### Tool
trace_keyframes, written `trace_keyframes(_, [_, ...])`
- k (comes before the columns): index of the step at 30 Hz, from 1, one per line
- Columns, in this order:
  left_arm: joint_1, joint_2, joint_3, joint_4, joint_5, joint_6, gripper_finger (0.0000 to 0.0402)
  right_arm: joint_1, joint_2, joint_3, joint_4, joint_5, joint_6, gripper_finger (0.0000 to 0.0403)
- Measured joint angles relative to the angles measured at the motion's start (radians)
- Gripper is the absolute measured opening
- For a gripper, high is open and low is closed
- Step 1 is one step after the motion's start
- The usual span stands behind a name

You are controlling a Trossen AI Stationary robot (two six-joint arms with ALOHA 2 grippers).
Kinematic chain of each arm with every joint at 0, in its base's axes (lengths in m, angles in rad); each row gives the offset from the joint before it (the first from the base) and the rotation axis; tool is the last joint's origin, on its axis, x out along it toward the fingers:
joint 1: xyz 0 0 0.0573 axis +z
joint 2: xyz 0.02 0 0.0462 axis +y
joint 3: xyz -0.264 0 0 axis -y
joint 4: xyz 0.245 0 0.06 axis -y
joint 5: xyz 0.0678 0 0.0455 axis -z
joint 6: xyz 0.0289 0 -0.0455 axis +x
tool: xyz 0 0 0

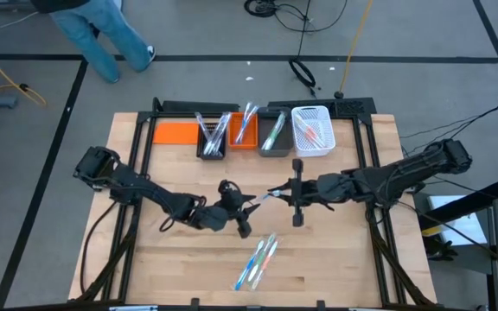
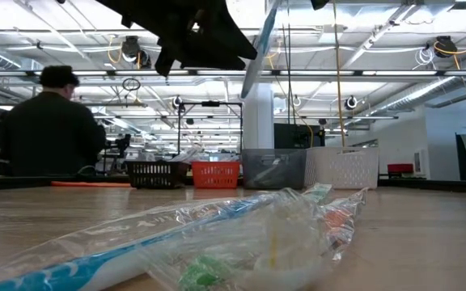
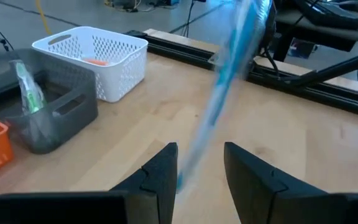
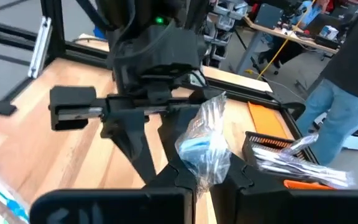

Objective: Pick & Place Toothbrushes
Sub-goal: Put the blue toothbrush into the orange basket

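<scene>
A: What has the right gripper (image 4: 205, 180) got?

B: It is clenched on one end of a wrapped blue toothbrush (image 1: 271, 193), above the middle of the table (image 1: 344, 259).

A: And the left gripper (image 3: 199, 171)?

B: Its fingers (image 3: 160, 171) are spread, with the brush's other end lying in the gap between them; I cannot tell whether they touch it.

A: Which way does the brush lie?

B: Its long axis runs across the table, from one gripper to the other. Both arms reach in high from their sides and meet tip to tip.

A: The other brushes?

B: A wrapped bunch (image 1: 258, 262) lies near the front edge, pointing roughly front to back. More stand in the bins (image 1: 271, 134) at the back.
</scene>
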Motion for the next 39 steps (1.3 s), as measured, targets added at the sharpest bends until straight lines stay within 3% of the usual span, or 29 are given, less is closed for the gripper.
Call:
trace_keyframes(6, [0.022,0.000,0.000,0.043,0.019,0.019,0.0134,-0.010,0.008,0.000,0.001,-0.003,-0.003,0.0011])
trace_keyframes(14, [0.075,0.000,0.000,0.137,0.210,0.113,0.0134,-0.042,0.019,0.001,0.003,-0.059,0.009,0.0011])
trace_keyframes(17, [0.093,0.001,0.000,0.140,0.237,0.113,0.0129,-0.050,0.018,0.001,0.009,-0.077,0.009,0.0011])
trace_keyframes(20, [0.106,0.001,0.000,0.138,0.268,0.113,0.0099,-0.054,0.019,0.001,0.009,-0.103,0.009,0.0011])
trace_keyframes(24, [0.113,0.001,0.000,0.139,0.300,0.117,0.0021,-0.053,0.019,0.001,0.006,-0.102,0.005,0.0011])
trace_keyframes(28, [0.114,0.001,0.000,0.138,0.296,0.116,0.0015,-0.054,0.019,0.001,0.005,-0.102,0.007,0.0012])
trace_keyframes(39, [0.113,0.001,0.000,0.132,0.240,0.104,0.0007,-0.053,0.005,0.000,-0.081,-0.025,0.013,0.0127])
